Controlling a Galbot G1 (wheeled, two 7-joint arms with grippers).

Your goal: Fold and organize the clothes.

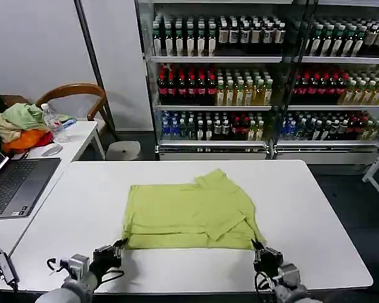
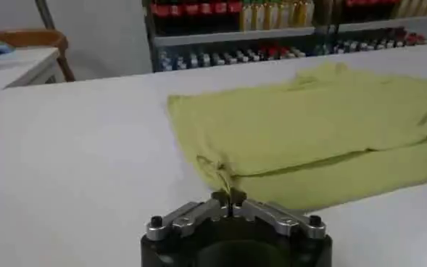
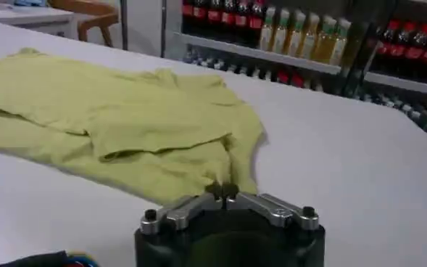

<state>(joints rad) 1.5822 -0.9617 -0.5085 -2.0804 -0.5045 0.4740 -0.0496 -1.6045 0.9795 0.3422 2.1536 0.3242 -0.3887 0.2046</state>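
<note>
Both grippers, left gripper and right gripper, pinch the near corners of the lime T-shirt, half-folded mid-table; thin, limp fabric, best held right at those corners.

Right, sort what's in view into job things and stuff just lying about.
Job:
T-shirt, on the white table
left gripper, shut on its near left corner
right gripper, shut on its near right corner

Lying about:
laptop
fabric bundle
water bottle
chair
drinks shelves
</note>
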